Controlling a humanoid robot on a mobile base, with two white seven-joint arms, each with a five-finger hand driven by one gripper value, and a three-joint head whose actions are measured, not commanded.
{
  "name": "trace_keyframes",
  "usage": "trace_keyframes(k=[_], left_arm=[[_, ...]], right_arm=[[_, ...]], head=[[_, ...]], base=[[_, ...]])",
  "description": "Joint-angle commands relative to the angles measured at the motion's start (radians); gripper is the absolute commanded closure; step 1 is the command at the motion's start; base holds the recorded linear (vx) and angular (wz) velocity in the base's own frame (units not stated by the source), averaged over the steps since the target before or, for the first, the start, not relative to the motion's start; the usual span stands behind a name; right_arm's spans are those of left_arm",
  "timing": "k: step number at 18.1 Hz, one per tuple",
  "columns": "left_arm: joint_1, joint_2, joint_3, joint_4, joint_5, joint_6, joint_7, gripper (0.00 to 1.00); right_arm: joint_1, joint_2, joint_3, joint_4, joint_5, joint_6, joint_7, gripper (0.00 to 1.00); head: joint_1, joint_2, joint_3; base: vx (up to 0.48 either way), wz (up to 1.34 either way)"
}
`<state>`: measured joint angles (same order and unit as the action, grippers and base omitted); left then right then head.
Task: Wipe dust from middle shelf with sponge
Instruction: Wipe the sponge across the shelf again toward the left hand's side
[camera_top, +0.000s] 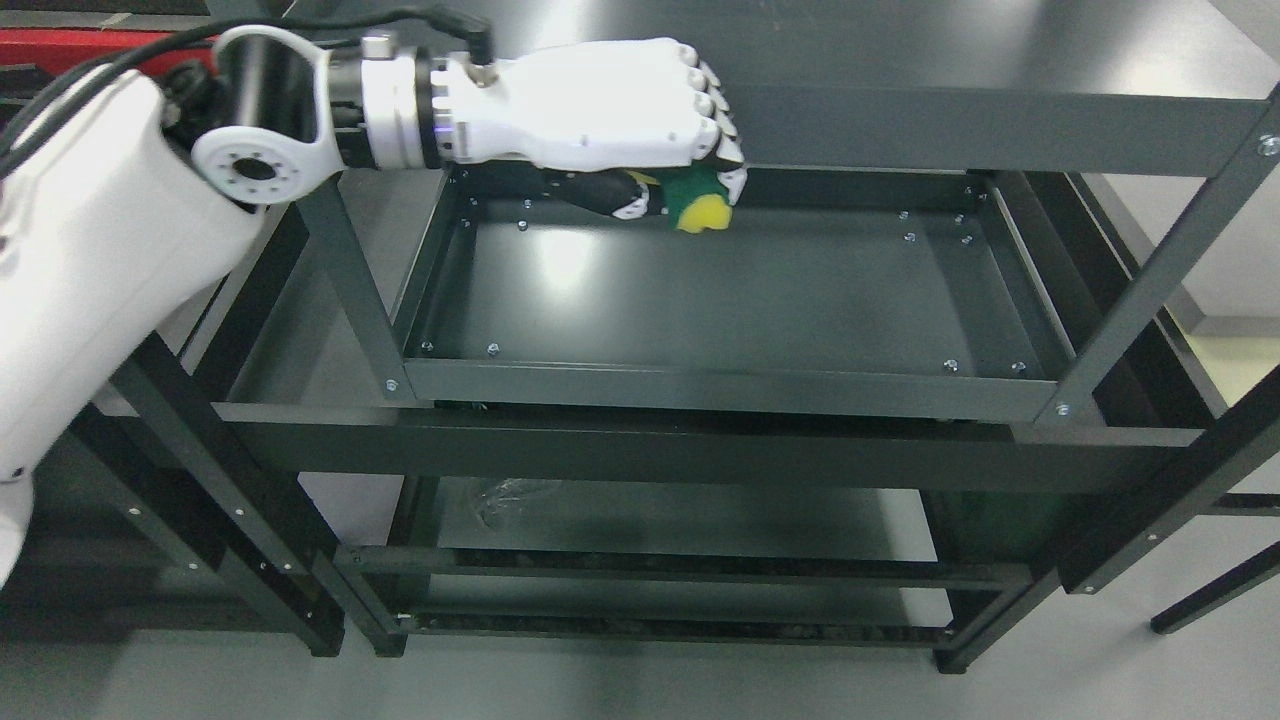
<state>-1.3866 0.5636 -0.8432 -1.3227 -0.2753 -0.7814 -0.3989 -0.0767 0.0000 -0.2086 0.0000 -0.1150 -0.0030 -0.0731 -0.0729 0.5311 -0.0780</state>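
Left arm: came in from 9 o'clock, its white shell (90, 250) filling the left edge, the round wrist joint (255, 165) near 10 o'clock, black cables running along the top of it.
Left hand: the left hand (610, 110) reached across toward 12 o'clock, knuckles up, fingers (722, 125) curled down and closed around the sponge.
Sponge: the sponge (700, 205) sat in that grip just below the fingertips, at about 12 o'clock; green scouring side toward the palm, yellow foam bulging out at the bottom.
Sponge and shelf: the sponge was in the air in front of the top shelf's front edge, well short of the middle shelf's back rim; it did not touch the surface.
Middle shelf: the middle shelf (720, 300) was a dark grey metal tray with a raised rim and small bolts in the corners, filling the centre of the view; a pale glare lay on its left half.
Rack frame: the dark metal rack (720, 440) had slanted uprights at 3 and 9 o'clock and a heavy crossbar below the tray.
Top shelf: the top shelf (980, 120) ran across 12 to 2 o'clock, behind the hand.
Lower shelf: the lower shelf (680, 520) showed at 6 o'clock, with a faint light smudge on its left part.
Floor: grey floor (640, 685) along the bottom edge.
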Motion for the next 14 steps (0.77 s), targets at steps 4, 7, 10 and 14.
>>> trace_keyframes(k=[4, 7, 10, 14], left_arm=[[0.237, 0.479, 0.378, -0.151, 0.163, -0.004, -0.009, 0.99], [0.244, 0.402, 0.378, -0.182, 0.266, -0.004, -0.005, 0.99], [0.228, 0.206, 0.381, -0.204, 0.384, -0.004, 0.006, 1.0], [0.282, -0.162, 0.349, -0.225, 0.435, -0.004, 0.009, 1.0]], right_arm=[[0.0, -0.017, 0.0, -0.017, 0.0, 0.074, 0.001, 0.0], [0.0, -0.017, 0.0, -0.017, 0.0, 0.074, 0.001, 0.0], [0.0, -0.017, 0.0, -0.017, 0.0, 0.074, 0.001, 0.0], [0.0, -0.017, 0.0, -0.017, 0.0, 0.074, 0.001, 0.0]], head=[[0.0, 0.0, 0.0], [0.0, 0.0, 0.0], [0.0, 0.0, 0.0], [0.0, 0.0, 0.0]], base=[[0.0, 0.0], [0.0, 0.0], [0.0, 0.0], [0.0, 0.0]])
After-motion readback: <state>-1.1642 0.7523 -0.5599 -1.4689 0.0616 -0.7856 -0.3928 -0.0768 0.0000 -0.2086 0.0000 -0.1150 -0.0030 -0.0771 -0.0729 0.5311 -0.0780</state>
